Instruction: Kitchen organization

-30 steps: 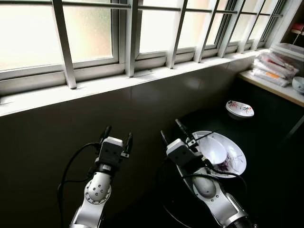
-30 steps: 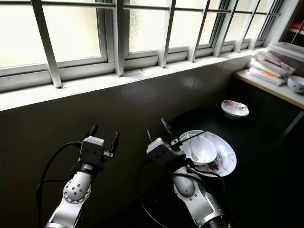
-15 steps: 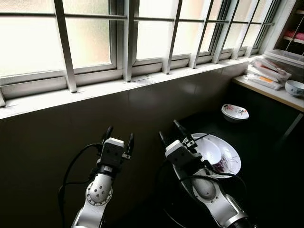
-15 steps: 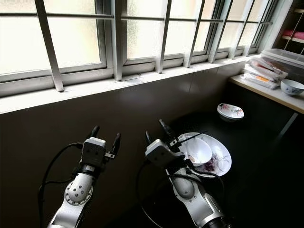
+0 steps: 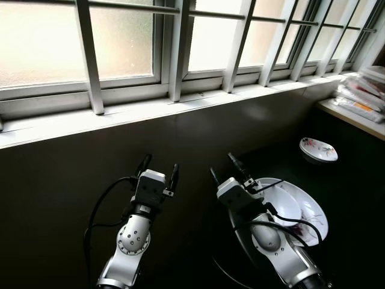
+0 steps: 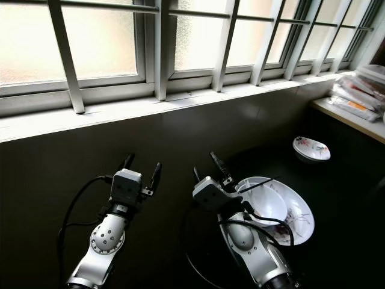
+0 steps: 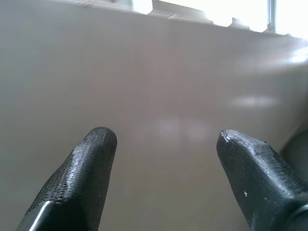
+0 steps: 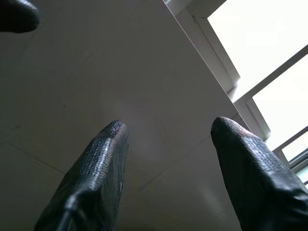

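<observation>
Below the long white barred window [image 5: 180, 54], the round white floral plate [image 5: 313, 211] holding a white bowl [image 5: 283, 201] lies just beside the empty, spread right gripper [image 5: 227, 170], the left gripper [image 5: 159, 168] likewise parted, so I judge approach underway, reaching next.

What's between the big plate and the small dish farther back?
Nothing: in the left eye view a bare stretch of dark counter separates the big plate from the small dish.
</observation>
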Robot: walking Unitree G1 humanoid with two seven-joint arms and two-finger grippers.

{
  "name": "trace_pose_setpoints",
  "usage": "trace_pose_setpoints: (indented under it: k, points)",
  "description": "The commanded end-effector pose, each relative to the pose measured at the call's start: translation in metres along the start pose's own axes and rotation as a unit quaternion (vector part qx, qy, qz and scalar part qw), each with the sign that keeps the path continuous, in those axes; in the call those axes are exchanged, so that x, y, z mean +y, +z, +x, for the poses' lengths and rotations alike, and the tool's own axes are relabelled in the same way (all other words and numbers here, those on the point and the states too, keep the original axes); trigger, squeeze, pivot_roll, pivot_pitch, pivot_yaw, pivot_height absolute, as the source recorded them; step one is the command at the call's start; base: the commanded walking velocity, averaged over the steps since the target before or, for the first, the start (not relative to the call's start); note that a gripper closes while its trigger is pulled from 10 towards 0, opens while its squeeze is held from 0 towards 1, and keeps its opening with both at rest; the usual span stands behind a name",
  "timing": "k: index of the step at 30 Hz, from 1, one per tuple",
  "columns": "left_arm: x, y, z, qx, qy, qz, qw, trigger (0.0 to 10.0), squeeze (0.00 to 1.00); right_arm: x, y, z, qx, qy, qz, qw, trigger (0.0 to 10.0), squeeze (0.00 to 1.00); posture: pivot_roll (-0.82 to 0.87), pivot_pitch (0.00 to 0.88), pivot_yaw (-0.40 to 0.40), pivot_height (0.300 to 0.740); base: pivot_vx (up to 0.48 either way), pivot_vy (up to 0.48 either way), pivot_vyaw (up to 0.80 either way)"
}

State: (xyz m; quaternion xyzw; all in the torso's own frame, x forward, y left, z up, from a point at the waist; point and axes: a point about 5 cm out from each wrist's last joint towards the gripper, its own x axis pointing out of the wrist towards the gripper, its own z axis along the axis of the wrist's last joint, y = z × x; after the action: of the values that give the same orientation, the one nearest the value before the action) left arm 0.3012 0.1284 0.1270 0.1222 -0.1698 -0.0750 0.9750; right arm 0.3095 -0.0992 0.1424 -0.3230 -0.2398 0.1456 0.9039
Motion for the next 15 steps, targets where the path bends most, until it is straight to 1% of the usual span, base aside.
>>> trace_pose_setpoints:
  k: [1, 7, 9, 10, 11, 15]
  points:
    - [0.004, -0.003, -0.003, 0.005, 0.007, 0.001, 1.0, 10.0, 0.0, 0.005, 0.005, 0.001, -0.011, 0.008, 0.002, 1.0, 10.0, 0.0, 0.08, 0.0, -0.091, 0.74, 0.0, 0.0, 0.0]
    - [0.002, -0.003, -0.003, 0.005, 0.003, 0.0, 1.0, 10.0, 0.0, 0.01, 0.001, -0.002, -0.003, 0.028, 0.004, 1.0, 10.0, 0.0, 0.08, 0.0, -0.09, 0.74, 0.0, 0.0, 0.0]
    - [0.002, -0.003, -0.003, 0.004, 0.002, -0.001, 1.0, 10.0, 0.0, 0.016, -0.003, -0.004, 0.008, 0.057, 0.007, 0.998, 10.0, 0.0, 0.08, 0.0, -0.089, 0.74, 0.0, 0.0, 0.0]
    - [0.002, -0.003, -0.003, 0.004, 0.001, -0.001, 1.0, 10.0, 0.0, 0.022, -0.008, -0.005, 0.024, 0.082, 0.004, 0.996, 10.0, 0.0, 0.08, 0.0, -0.089, 0.74, 0.0, 0.0, 0.0]
    - [0.002, -0.003, -0.002, 0.004, 0.0, -0.001, 1.0, 10.0, 0.0, 0.024, -0.011, -0.006, 0.034, 0.091, -0.002, 0.995, 10.0, 0.0, 0.08, 0.0, -0.089, 0.74, 0.0, 0.0, 0.0]
    - [0.002, -0.003, -0.002, 0.005, -0.001, -0.001, 1.0, 10.0, 0.0, 0.03, -0.018, -0.009, 0.043, 0.118, -0.007, 0.992, 10.0, 0.0, 0.08, 0.0, -0.089, 0.74, 0.0, 0.0, 0.0]
